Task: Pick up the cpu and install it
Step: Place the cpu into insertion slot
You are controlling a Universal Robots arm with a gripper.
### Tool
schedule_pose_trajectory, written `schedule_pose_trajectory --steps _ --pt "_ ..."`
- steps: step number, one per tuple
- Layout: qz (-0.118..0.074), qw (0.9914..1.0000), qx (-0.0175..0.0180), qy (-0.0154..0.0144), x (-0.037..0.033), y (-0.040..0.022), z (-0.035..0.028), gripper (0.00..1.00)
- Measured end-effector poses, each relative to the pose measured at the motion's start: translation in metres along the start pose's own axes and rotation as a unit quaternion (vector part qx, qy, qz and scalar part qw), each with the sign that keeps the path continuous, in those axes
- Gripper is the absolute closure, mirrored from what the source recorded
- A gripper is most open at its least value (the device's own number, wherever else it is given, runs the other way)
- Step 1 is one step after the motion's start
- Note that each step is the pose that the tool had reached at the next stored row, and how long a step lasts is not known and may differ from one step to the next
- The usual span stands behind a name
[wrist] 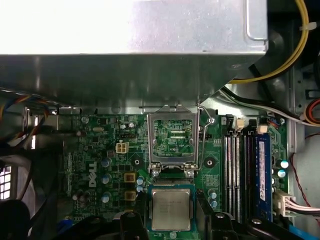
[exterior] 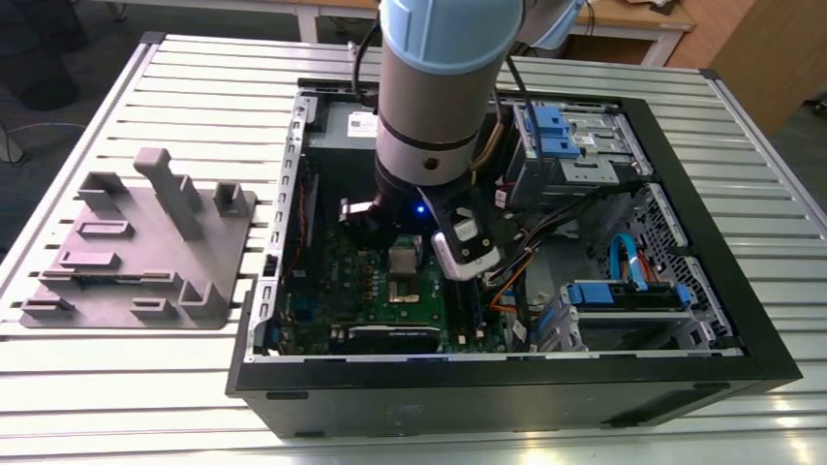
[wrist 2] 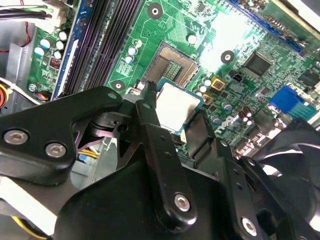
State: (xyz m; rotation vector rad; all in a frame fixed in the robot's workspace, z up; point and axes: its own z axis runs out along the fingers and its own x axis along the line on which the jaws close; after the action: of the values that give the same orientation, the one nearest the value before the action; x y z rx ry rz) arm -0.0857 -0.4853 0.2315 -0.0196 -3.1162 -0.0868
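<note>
The cpu [wrist 2: 176, 104], a small flat square chip with a pale silvery top, sits between my gripper's [wrist 2: 172, 114] two black fingers [wrist 2: 148, 112], which are shut on its opposite edges. It hangs just beside and above the dark square socket [wrist 2: 173, 62], which lies open on the green motherboard [wrist 2: 250, 30]. In the first wrist view the cpu [wrist: 171, 209] is right in front of the upright metal socket frame [wrist: 172, 120]. In the exterior view my arm reaches down into the open computer case over the motherboard [exterior: 375, 286].
Black memory slots [wrist: 239, 170] run beside the socket. A metal power supply box [wrist: 130, 50] and yellow cables [wrist: 280, 65] stand behind the frame. The case walls [exterior: 517, 392] ring the board, with a drive cage [exterior: 568, 145]. A grey fixture tray [exterior: 142, 242] lies outside.
</note>
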Motion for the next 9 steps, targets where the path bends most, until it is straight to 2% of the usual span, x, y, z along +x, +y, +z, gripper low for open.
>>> schedule_pose_trajectory --steps 9 --pt "0.000 1.00000 0.0000 0.0000 -0.0003 -0.0006 0.0112 0.53"
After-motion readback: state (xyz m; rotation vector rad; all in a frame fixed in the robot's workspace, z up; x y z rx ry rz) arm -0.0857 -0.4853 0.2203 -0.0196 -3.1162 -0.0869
